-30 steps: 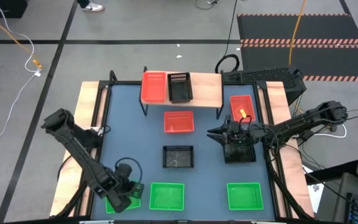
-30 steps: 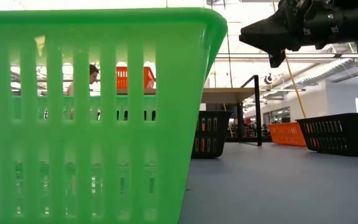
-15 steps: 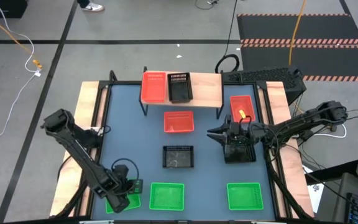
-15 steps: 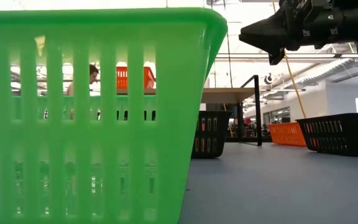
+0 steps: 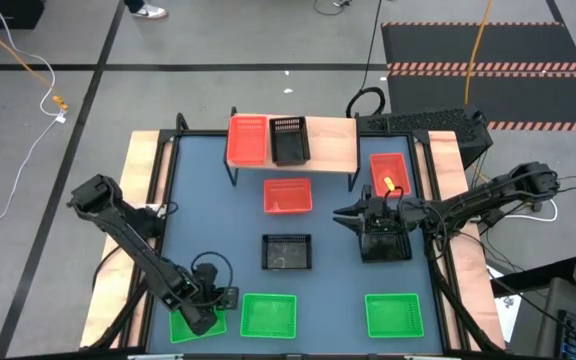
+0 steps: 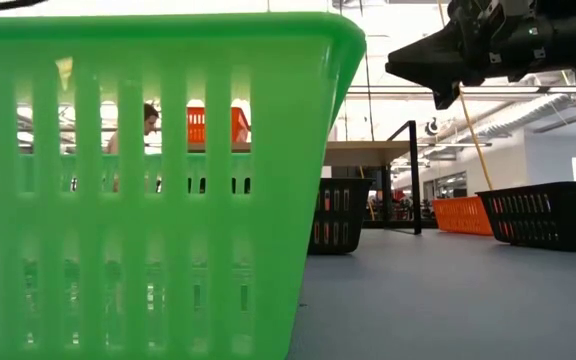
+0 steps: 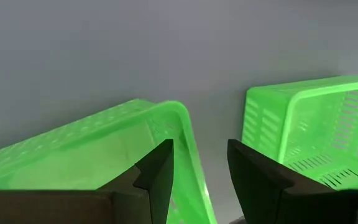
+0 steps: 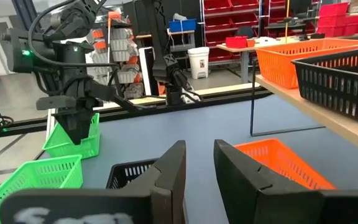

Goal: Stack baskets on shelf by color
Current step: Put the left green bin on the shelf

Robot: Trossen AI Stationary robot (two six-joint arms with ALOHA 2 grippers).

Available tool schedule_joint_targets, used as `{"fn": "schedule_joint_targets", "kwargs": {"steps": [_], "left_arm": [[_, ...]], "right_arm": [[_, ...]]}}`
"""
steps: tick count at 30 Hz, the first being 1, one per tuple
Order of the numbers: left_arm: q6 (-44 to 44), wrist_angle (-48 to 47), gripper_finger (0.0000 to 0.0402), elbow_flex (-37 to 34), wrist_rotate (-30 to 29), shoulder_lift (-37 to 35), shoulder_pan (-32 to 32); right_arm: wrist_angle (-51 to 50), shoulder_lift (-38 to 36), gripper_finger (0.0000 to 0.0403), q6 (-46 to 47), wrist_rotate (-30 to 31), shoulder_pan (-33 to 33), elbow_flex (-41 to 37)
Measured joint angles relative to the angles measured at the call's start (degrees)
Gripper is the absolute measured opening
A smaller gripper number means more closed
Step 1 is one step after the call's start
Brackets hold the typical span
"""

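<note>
Three green baskets stand along the table's near edge: left (image 5: 190, 324), middle (image 5: 268, 314), right (image 5: 395, 314). My left gripper (image 7: 199, 148) points down at the left one, open. One finger (image 7: 160, 171) stands inside its right-hand wall (image 7: 190, 140) and one (image 7: 250, 174) outside; I cannot tell whether they touch it. My right gripper (image 8: 199, 149) hangs level and open over a black basket (image 5: 386, 245) at the right. The shelf (image 5: 333, 145) at the far edge bears a red basket (image 5: 247, 140) and a black one (image 5: 289, 138).
Loose on the blue table stand a red basket (image 5: 288, 195) at the middle, another red one (image 5: 389, 172) at the far right, and a black one (image 5: 286, 252) at the middle. The middle green basket (image 7: 316, 124) stands close to my left gripper's right.
My left gripper has sunk toward the left green basket and rolled a little, staying open. My right arm has kept still, and no basket has moved.
</note>
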Motion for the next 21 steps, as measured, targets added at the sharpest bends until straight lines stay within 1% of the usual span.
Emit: {"fn": "schedule_joint_targets", "kwargs": {"steps": [3, 7, 10, 12, 14, 21], "left_arm": [[0.22, 0.60, 0.0152, -0.16, 1.60, 1.86, -0.01], [3.32, 3.34, 0.0152, -0.15, 6.69, 3.96, 0.34], [4.73, 5.43, 0.0151, -0.11, 7.41, 4.06, 0.39], [5.13, 6.21, 0.0143, -0.06, 7.41, 4.08, 0.37], [5.74, 6.01, 0.0124, 0.02, 7.44, 4.08, 0.37], [8.78, 5.70, 0.0029, 0.25, 7.72, 4.03, 0.37]], "right_arm": [[-0.01, 0.00, 0.0080, 0.31, 0.00, 0.00, 0.00], [-0.39, 0.00, 0.0080, 0.26, 0.00, 0.00, 0.00], [-0.29, 0.00, 0.0080, 0.00, 0.00, 0.02, 0.02], [0.00, 0.00, 0.0080, -0.06, 0.00, 0.02, 0.00], [0.00, 0.00, 0.0080, -0.06, 0.00, 0.02, 0.02], [-0.33, 0.02, 0.0080, 0.34, -0.02, 0.02, 0.01]]}}
